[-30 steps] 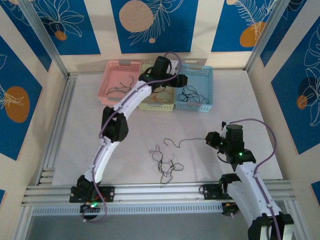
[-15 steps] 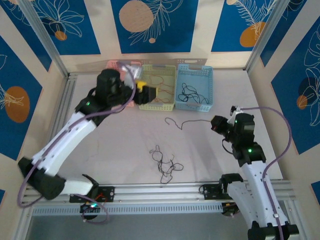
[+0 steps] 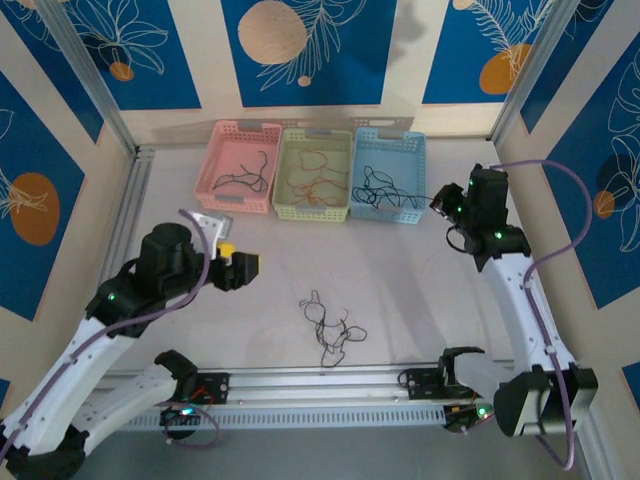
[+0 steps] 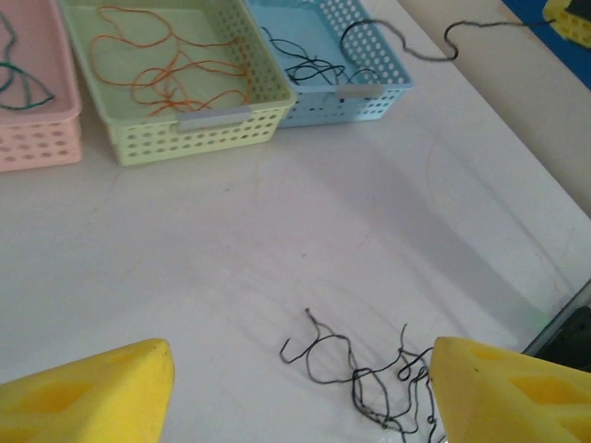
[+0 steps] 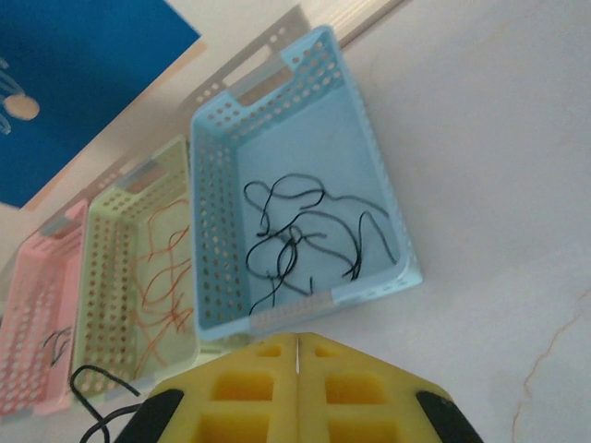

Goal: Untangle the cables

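Right fingers (image 5: 297,378) pressed together, pinching black cable (image 4: 429,55) draped into blue basket (image 5: 211,231), far worktop (image 3: 420,290) edge. Left fingers (image 3: 238,260) spread, empty. Tangle (image 3: 333,332) lies near-edge centre. Step judged: binning. Next: release over basket.

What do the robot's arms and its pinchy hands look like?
Both the left arm and the right arm are smooth white tubes joined by chunky black joints, each with a tiny green light. A thin purple cable loops along each arm. The left gripper and right gripper have two fat yellow fingers with hollow pockets moulded in, like blocks of cheese.
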Robot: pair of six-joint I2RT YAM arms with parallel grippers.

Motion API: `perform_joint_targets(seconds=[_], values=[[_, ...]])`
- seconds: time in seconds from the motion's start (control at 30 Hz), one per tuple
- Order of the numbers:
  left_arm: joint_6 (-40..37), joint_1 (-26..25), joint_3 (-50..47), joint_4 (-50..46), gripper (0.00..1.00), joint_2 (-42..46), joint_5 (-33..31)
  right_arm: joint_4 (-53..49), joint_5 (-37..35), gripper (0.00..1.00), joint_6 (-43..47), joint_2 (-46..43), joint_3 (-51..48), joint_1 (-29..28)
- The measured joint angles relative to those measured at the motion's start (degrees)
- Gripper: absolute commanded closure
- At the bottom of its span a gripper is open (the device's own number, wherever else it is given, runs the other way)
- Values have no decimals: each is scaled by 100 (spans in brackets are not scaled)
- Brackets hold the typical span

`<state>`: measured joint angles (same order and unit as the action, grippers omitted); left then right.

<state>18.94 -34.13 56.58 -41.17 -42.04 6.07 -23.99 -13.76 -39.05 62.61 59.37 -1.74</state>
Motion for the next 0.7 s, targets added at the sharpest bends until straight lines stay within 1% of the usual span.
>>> perform_joint_targets(seconds=[0.1,0.4,0.53,0.7], values=[[-2,0,-136,-238,26,225,-190,17,-369,100,-22,422,310,2],[-151,0,-308,-544,26,225,-452,-26,-1318,100,-221,2247,1755,-7],[-153,0,-369,-579,26,339,-490,-68,-1663,100,-334,2911,2330,-70],[-149,0,-483,-619,25,479,-485,-461,-2100,97,-651,3864,3467,-223]])
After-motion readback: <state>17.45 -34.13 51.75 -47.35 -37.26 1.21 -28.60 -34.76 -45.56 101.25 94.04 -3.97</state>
